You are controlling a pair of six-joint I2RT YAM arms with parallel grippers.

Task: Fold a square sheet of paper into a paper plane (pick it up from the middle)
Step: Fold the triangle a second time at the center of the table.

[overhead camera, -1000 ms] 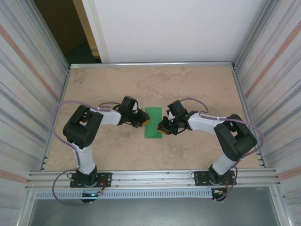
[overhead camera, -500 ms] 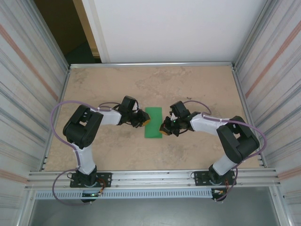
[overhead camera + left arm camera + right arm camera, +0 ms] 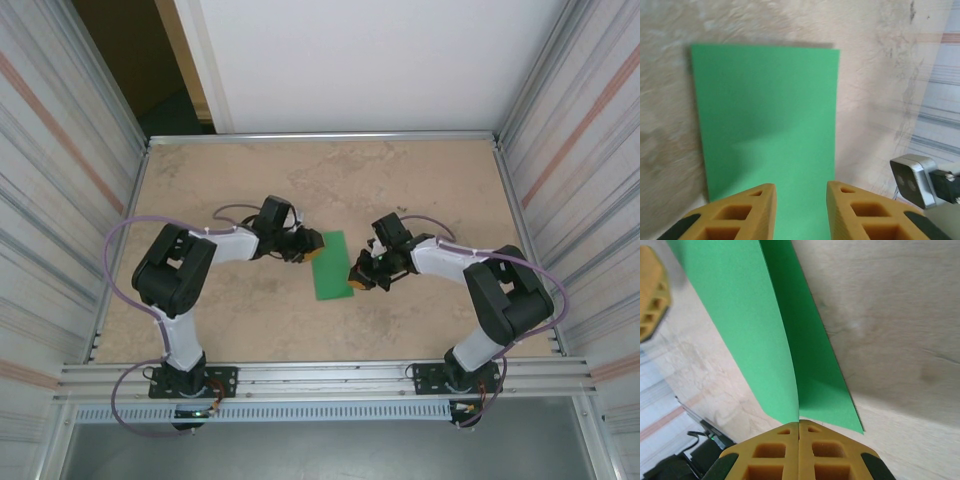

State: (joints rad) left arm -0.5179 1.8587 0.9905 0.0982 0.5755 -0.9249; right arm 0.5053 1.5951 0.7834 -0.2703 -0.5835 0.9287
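Soft, even light. A faint shadow lies on the paper just ahead of the left claw; the table left of it smears.

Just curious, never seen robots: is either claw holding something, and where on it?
The right gripper is shut on the green paper, pinching one edge. The left gripper is open, holding nothing.

Both arms reach inward with elbows bent, wrists low and facing each other. The left claw is parted — fingers well apart. The right claw pinches tight on the square sheet of paper.
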